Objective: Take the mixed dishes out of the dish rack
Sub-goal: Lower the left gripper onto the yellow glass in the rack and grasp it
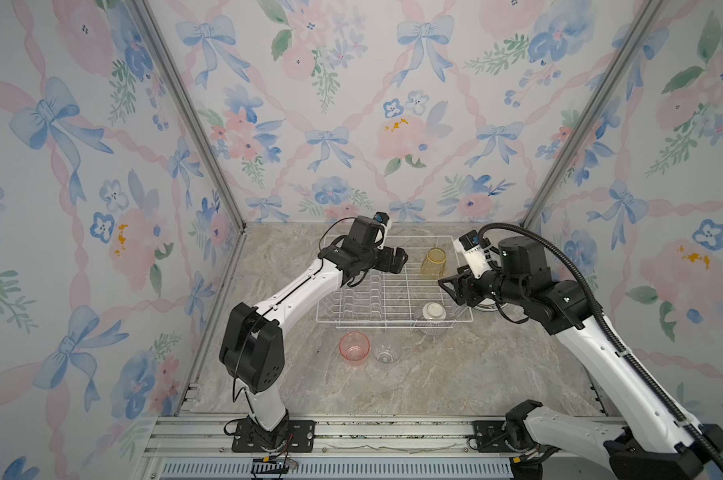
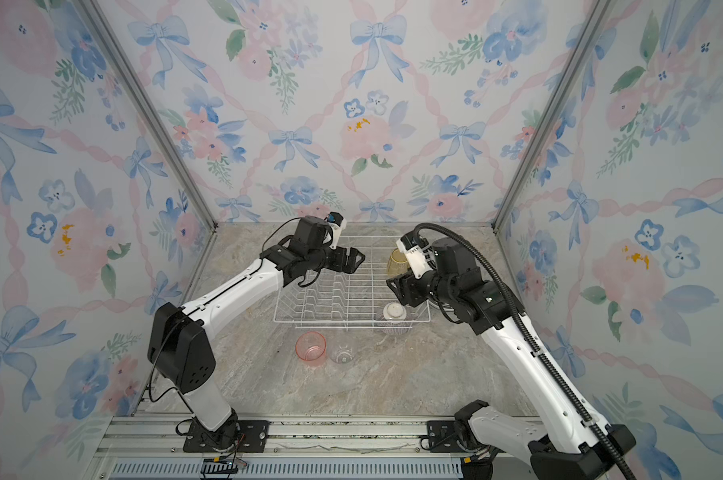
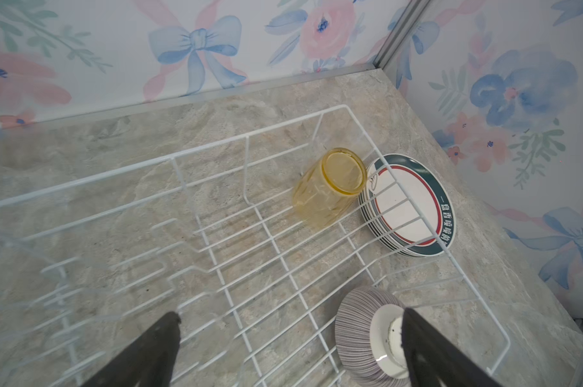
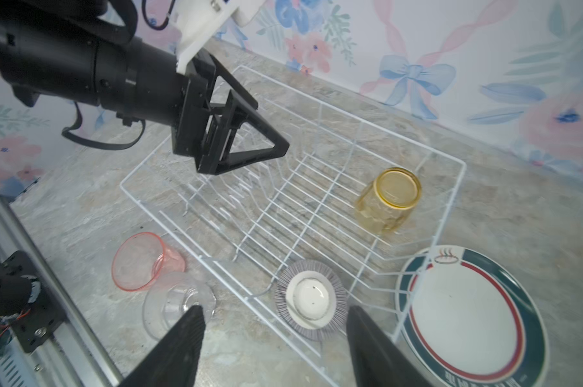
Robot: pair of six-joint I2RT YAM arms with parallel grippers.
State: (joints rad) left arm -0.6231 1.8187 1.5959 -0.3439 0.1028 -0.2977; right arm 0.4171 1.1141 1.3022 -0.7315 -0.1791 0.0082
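Yellow tumbler (image 1: pixel 433 262) and striped bowl (image 1: pixel 432 320) are placed upside down in rack (image 1: pixel 364 322), plates (image 4: pixel 467 315) are stacked beside, left gripper (image 3: pixel 289 315) and right gripper (image 4: pixel 275 310) are held open.

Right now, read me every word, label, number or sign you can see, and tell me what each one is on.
Top plate, dark rim: a row of white Chinese characters, too blurred to quote with confidence.
Same plate, by the rim: a small steaming-bowl emblem, no words.
Nothing else shows readable text.

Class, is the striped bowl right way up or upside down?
Upside down: the striped bowl shows its white foot ring on top.
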